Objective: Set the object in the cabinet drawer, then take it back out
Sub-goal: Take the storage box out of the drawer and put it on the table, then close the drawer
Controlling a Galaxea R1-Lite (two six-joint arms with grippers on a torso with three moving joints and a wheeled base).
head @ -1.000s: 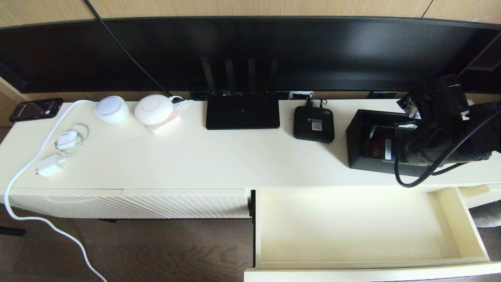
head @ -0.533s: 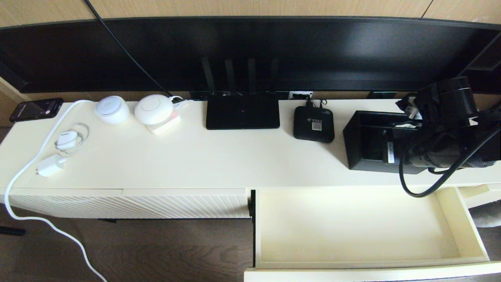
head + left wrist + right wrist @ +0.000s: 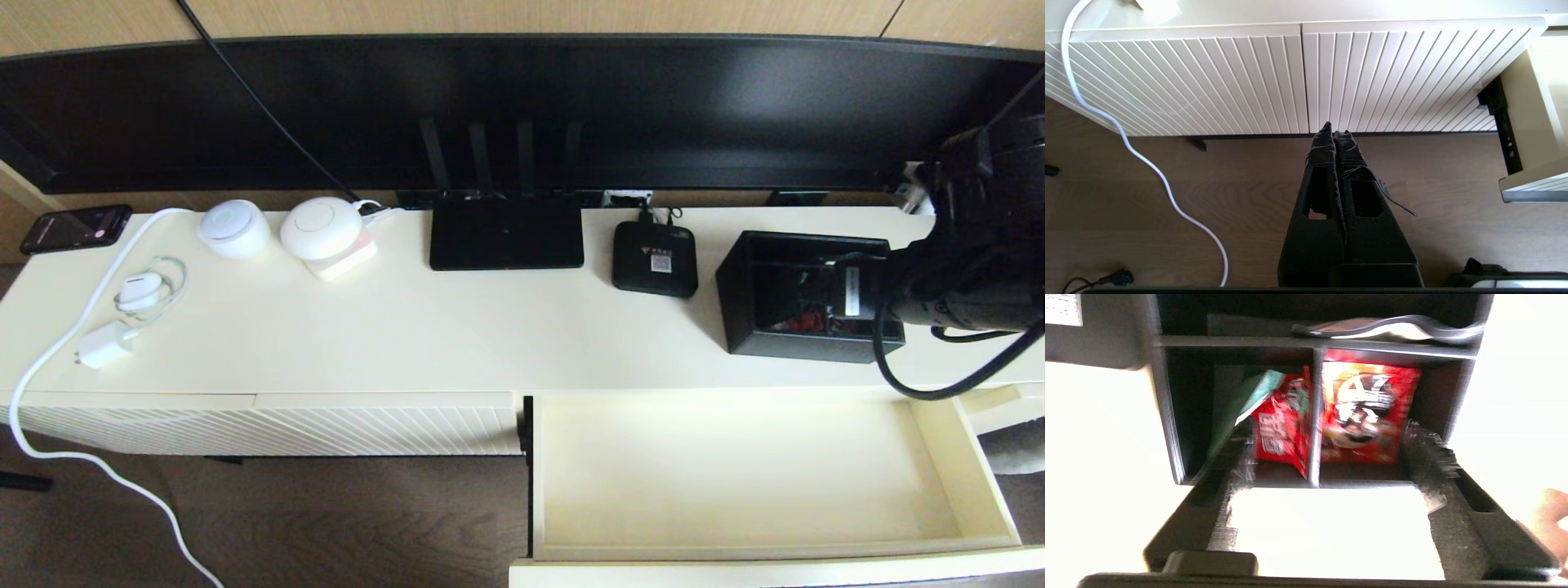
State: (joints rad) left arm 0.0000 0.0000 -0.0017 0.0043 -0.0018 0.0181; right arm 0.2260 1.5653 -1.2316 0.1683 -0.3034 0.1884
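Note:
The black organizer box (image 3: 804, 353) stands on the cabinet top at the right, behind the drawer. Red snack packets (image 3: 1367, 412) sit between its dividers. My right gripper (image 3: 845, 294) is at the box's right end, open, its fingertips (image 3: 1427, 445) reaching just over the near wall without gripping it. The cream cabinet drawer (image 3: 735, 474) is pulled out and its smooth interior holds nothing. My left gripper (image 3: 1336, 128) is shut on nothing, low over the wooden floor in front of the cabinet; the head view does not show it.
On the cabinet top are a flat router with antennas (image 3: 506, 233), a small black box with a sticker (image 3: 655, 258), two white round devices (image 3: 233, 229), a phone (image 3: 75, 228) and a white charger (image 3: 104, 346) with cable. A diagonal-ribbed panel (image 3: 326, 429) lies left of the drawer.
My right arm has risen and is still over the right end of the organizer box. The box shifted slightly left and now rests on the cabinet top.

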